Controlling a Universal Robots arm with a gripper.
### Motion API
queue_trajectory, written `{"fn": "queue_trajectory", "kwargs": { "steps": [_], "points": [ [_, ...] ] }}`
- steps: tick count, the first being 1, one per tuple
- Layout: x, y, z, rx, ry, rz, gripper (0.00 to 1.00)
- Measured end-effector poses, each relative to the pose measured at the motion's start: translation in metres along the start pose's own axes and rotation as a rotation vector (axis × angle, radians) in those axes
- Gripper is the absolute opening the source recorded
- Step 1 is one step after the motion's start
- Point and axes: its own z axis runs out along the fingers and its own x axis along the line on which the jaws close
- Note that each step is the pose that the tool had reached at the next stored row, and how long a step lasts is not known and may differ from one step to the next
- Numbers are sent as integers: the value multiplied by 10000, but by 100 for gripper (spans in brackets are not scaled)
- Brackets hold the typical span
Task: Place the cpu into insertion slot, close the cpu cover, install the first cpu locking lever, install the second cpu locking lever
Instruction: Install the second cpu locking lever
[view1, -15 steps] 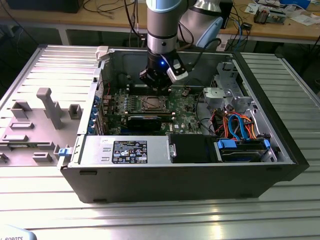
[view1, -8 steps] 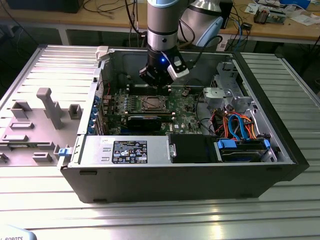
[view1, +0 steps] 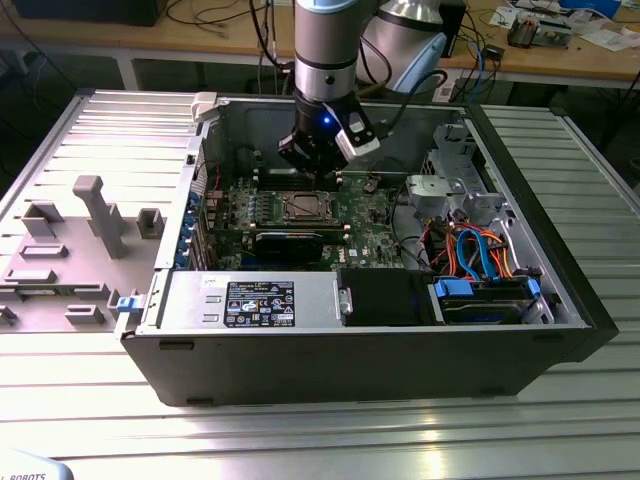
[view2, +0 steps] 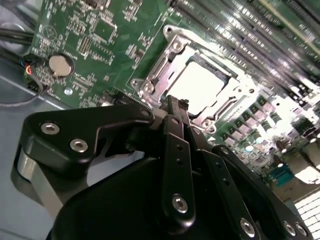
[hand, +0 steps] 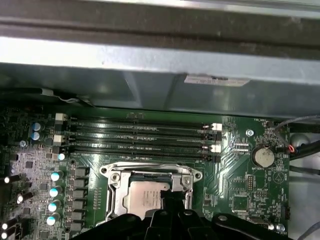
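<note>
shiny metal cpu cover (view2: 170, 65), matt black pincer (view2: 176, 107)

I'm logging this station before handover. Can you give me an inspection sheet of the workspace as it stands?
Surface: ribbed metal table; open computer case lies on it, green motherboard exposed.
Job's things: cpu sits in its socket, silver top showing; cpu cover lies down around it, framing it.
Clutter: grey fixture blocks on the table, at the exterior view's left of the case.
Gripper: gripper low over the motherboard at the socket's edge, holding nothing; fingers look closed together.
Cables: orange and blue cables inside the case by the drive bay.
Surroundings: wooden bench behind, with loose items and wires.
</note>
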Motion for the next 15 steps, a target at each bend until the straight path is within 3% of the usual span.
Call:
{"fn": "queue_trajectory", "kwargs": {
  "steps": [8, 15],
  "points": [
    [10, -167, -9, 0, -1, 15, 11],
    [8, -191, -89, -1, -1, 13, 11]
  ]
}}
